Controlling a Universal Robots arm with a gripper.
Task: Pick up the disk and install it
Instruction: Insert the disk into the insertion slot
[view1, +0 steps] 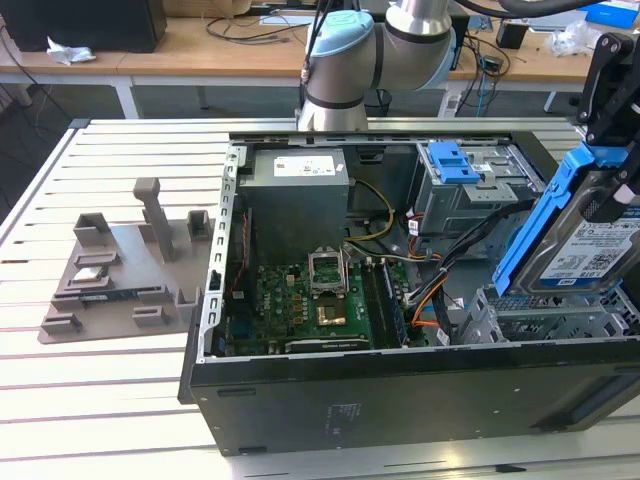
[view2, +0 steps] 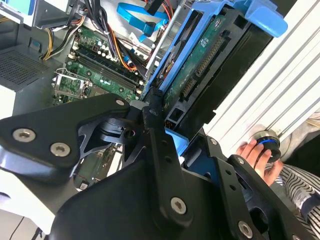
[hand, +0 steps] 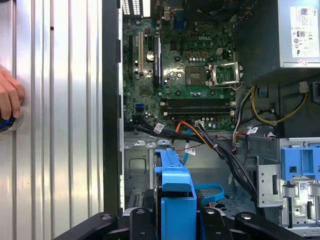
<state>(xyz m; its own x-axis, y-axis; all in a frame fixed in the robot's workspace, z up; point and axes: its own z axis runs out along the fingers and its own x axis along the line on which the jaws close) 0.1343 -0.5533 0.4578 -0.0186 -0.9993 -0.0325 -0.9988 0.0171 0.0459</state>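
Exterior view: a slatted bench (view1: 60, 400) carries an open desktop computer case (view1: 400, 400). At the exterior view's right end, the disk (view1: 585, 255) hangs tilted, label toward the camera, above the metal drive bay (view1: 560, 325) and apart from it. The gripper (view1: 610, 195) has its jaws closed on the disk's blue rail frame.

Judged step: bringing the disk to the bay. It goes best with the disk squared to the bay walls and the orange-and-black cable bundle (hand: 200, 132) kept clear beneath.

Hidden: black linkage masks the jaw contact in both wrist views, and the picture's edge crops the disk. A person's hand (hand: 9, 95) rests on a round blue-ringed object (view2: 265, 141) that cannot be identified.
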